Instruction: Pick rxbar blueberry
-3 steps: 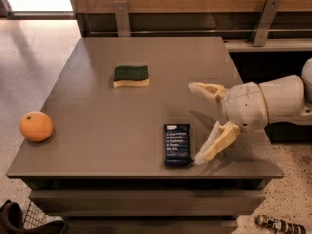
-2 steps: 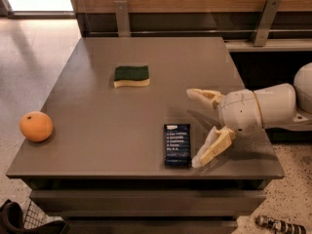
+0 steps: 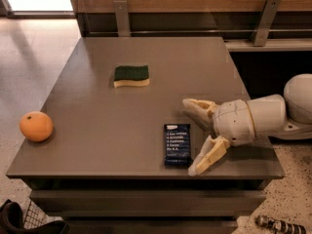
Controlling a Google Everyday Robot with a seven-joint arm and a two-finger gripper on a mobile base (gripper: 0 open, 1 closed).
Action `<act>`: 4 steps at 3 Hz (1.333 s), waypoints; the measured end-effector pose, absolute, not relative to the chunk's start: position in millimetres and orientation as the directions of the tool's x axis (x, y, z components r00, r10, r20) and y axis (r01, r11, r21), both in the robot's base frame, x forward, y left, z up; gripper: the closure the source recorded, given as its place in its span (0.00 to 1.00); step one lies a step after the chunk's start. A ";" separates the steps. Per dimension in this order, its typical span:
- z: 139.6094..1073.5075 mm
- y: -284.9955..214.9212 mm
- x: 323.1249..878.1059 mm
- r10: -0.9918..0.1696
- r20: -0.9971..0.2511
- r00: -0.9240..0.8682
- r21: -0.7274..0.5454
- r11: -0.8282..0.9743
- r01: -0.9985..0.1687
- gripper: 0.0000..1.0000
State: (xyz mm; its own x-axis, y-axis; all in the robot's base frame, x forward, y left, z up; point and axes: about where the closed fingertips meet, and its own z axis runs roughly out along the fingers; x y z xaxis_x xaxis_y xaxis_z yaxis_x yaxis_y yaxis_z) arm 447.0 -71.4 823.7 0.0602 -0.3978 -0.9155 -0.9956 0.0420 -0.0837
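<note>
The rxbar blueberry (image 3: 177, 144) is a flat dark navy wrapper with white text, lying near the front edge of the grey table (image 3: 97, 96). My gripper (image 3: 191, 136) is just to its right, low over the table, reaching in from the right. Its fingers are open: one cream fingertip (image 3: 191, 104) points left behind the bar, the other (image 3: 195, 169) lies close beside the bar's front right corner. The gripper holds nothing.
A green-and-yellow sponge (image 3: 131, 75) lies at the table's middle back. An orange (image 3: 36, 126) sits at the front left edge. A wooden wall with metal brackets (image 3: 122, 17) runs behind the table. A dark basket (image 3: 19, 221) is on the floor at the lower left.
The gripper has moved left and a little lower, closer to the bar, with its fingers still spread. The bar, sponge and orange have not moved.
</note>
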 end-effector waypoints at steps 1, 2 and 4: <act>806.3 -68.3 445.0 -0.389 -0.920 0.045 -0.064 0.036 -0.997 0.02; 799.4 -65.8 445.7 -0.389 -0.920 0.038 -0.054 0.032 -0.998 0.33; 808.2 -65.7 445.6 -0.389 -0.920 0.038 -0.054 0.031 -0.998 0.85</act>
State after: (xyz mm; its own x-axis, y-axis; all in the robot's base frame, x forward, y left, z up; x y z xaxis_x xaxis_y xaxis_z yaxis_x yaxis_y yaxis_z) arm 445.6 -65.7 808.2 0.0379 -0.3894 -0.9203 -0.9980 0.0314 -0.0543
